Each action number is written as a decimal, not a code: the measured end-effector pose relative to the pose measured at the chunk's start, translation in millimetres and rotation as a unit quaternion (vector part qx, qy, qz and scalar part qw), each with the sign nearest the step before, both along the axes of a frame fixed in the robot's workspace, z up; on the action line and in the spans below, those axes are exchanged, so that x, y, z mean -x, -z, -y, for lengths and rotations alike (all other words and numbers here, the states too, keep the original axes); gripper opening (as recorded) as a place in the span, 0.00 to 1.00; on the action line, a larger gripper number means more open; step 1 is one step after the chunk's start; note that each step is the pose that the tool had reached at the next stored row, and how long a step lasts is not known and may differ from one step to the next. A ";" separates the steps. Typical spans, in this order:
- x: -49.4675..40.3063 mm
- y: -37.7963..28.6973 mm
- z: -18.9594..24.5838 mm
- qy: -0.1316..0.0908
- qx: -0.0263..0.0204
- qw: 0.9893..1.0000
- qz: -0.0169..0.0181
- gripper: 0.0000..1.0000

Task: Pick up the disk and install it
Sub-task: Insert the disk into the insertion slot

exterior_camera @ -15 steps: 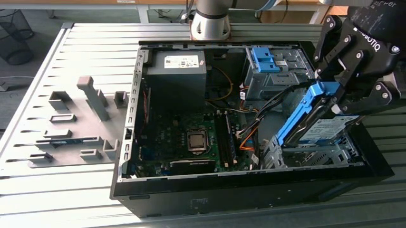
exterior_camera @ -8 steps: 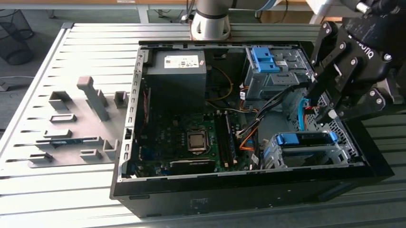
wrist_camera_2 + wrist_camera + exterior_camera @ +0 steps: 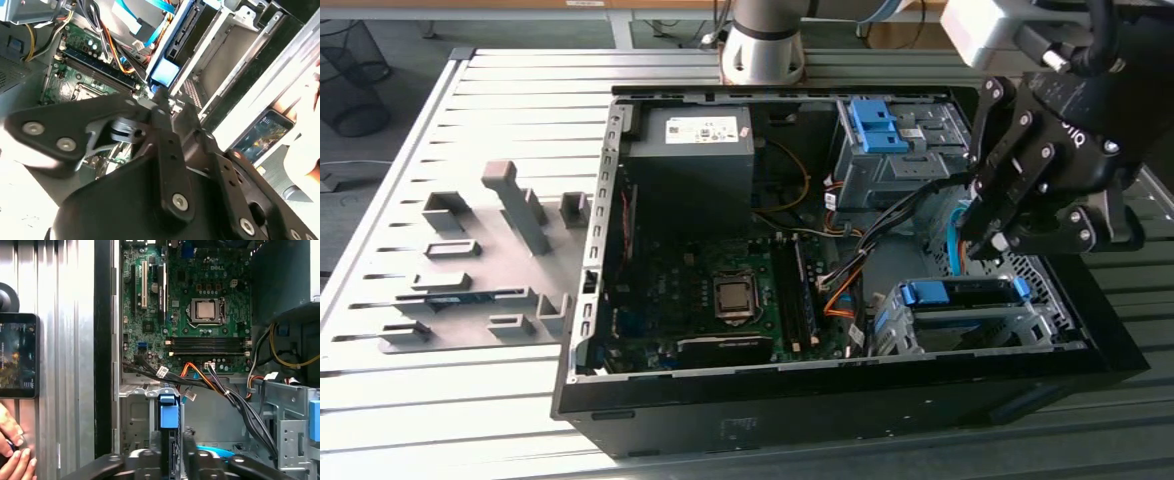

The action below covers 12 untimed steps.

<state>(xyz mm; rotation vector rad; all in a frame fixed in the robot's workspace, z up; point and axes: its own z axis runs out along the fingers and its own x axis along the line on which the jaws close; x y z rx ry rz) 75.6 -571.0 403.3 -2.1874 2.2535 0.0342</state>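
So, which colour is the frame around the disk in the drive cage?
Bright blue; the disk frame shows best in the first wrist view.

Daylight glares off the slatted table [image 3: 480, 400] beside the dark case [image 3: 854, 400]. In the second wrist view the gripper [image 3: 160, 107] is near and blurred; the case interior is only partly shadowed.

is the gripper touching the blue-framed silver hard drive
Not touching. In the first wrist view the gripper has its black fingers above the blue-framed silver hard drive, which sits in the drive cage.
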 end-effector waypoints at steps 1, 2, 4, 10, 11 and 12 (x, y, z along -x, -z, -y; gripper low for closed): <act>0.0 1.8 0.0 0.000 0.000 1.000 0.000 0.24; 0.0 3.7 0.0 0.000 0.000 1.000 0.000 0.24; 0.0 7.3 0.0 0.000 0.000 1.000 0.000 0.18; 0.0 18.3 0.0 -0.001 0.000 1.000 0.000 0.11; 0.0 20.1 0.0 -0.001 0.000 1.000 0.000 0.11; 0.0 21.7 0.0 -0.001 0.000 1.000 0.000 0.11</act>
